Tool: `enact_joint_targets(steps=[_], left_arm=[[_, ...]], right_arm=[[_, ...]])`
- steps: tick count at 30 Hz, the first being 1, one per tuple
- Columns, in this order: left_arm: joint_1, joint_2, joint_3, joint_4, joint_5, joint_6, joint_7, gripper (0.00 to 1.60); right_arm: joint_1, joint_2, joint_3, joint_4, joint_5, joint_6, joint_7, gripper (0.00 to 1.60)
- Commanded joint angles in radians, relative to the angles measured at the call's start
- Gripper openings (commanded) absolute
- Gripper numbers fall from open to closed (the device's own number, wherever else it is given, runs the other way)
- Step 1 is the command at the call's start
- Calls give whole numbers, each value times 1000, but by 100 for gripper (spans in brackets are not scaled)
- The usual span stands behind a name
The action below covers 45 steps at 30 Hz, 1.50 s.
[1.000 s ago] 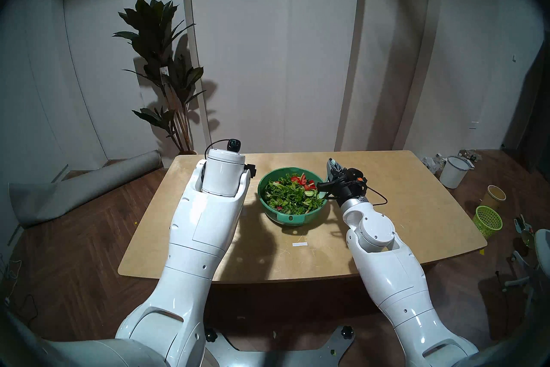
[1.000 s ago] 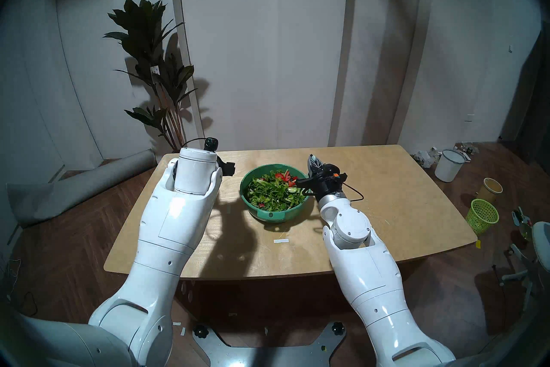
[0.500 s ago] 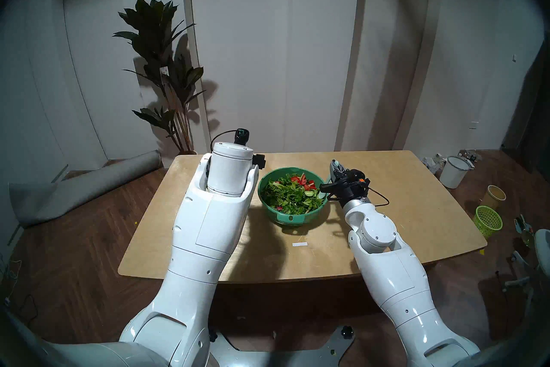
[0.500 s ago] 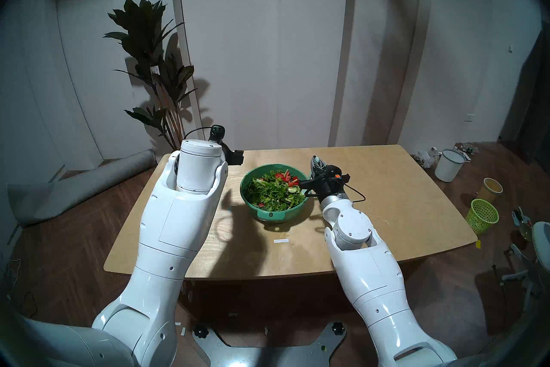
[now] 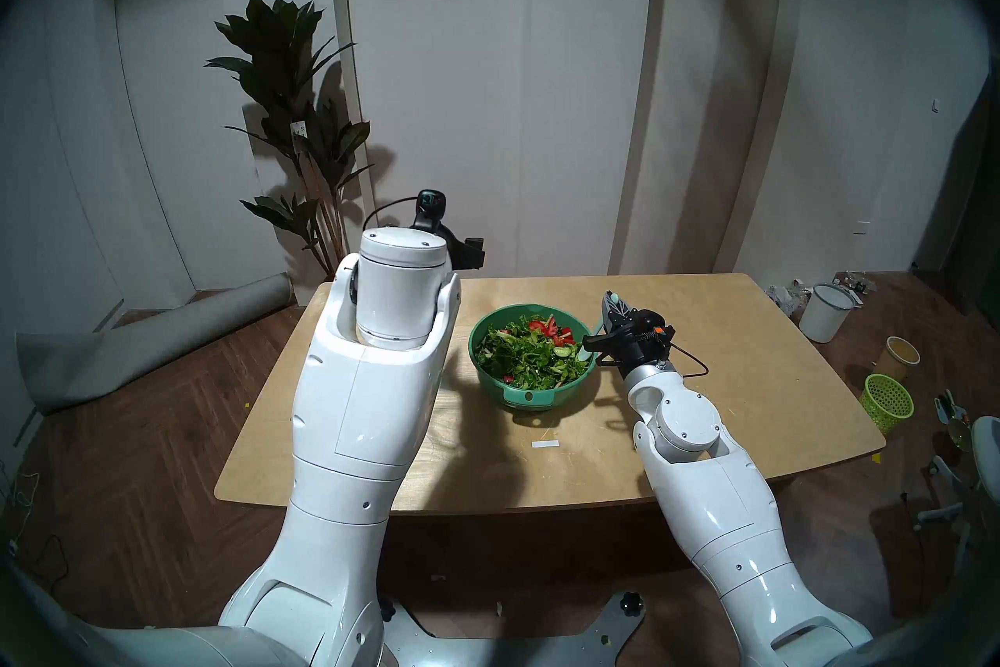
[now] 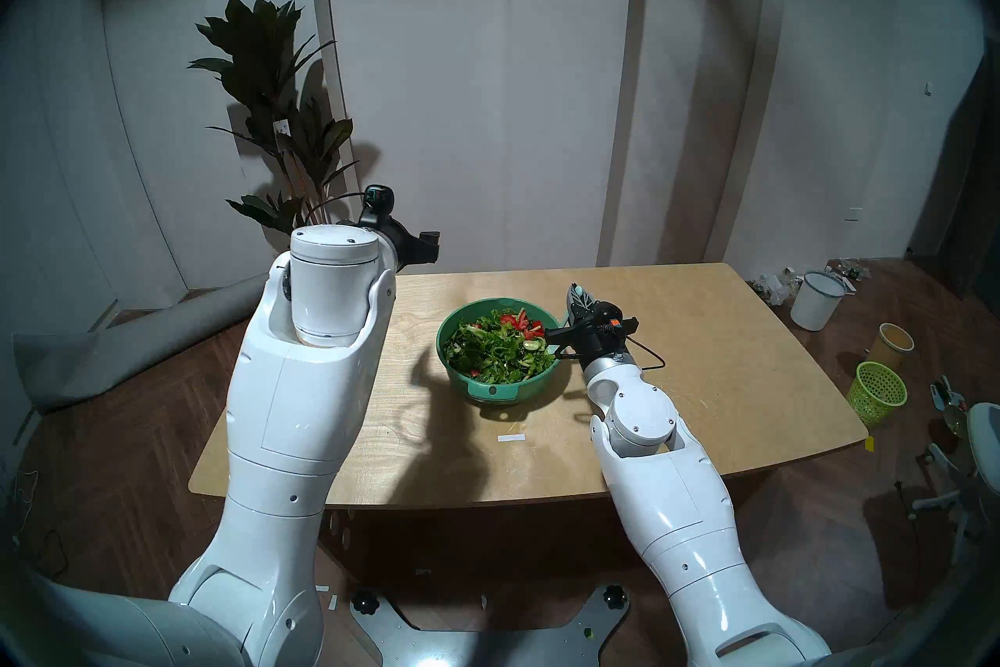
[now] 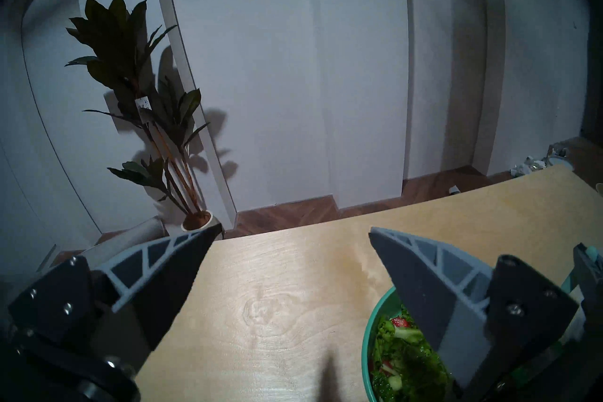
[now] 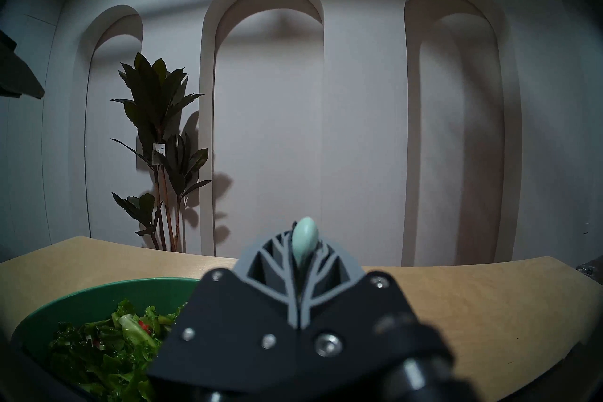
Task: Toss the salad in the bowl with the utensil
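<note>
Your big wooden table [image 5: 703, 379] holds the green bowl [image 5: 533, 398] near its middle, and the bowl sits flat on the wood. Inside it lies the salad [image 5: 527, 352], a loose heap of leaves with red tomato bits on the far side. The leaves look wet and soft, so they will likely slide and stick, and light bits could hop over the rim if you flick hard. The bowl looks like light plastic, so it may scoot when you push. Your left gripper [image 7: 290, 235] hangs up in the air above the table, just left of the bowl, with its two fingers wide apart and nothing in them. Your right gripper [image 8: 301, 261] sits just beside the bowl's right rim, squeezed tight on the spoon [image 5: 585, 353]. The spoon is thin, stiff and smooth, so it might twist in the grip. You are holding it near the handle end, whose tip [image 8: 304, 240] pokes out past the fingers, while the head dips into the salad by the rim.
</note>
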Motion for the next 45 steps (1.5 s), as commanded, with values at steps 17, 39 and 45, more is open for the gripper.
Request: enact_joint_targets(steps=[17,39,45], left_arm=[[82,56,10,-104,2,-3,-90,95],[-30,130,98,1,68,-3,-169,160],[-53,150,102,41,80,-3,-191,160]], right_arm=[[-24,-5,2,-19,-2,-86,-2,0],[-47,-5,1,-9,-7,-93,-3,0],[-46,-5,-2,-8,-10,-94,-3,0]])
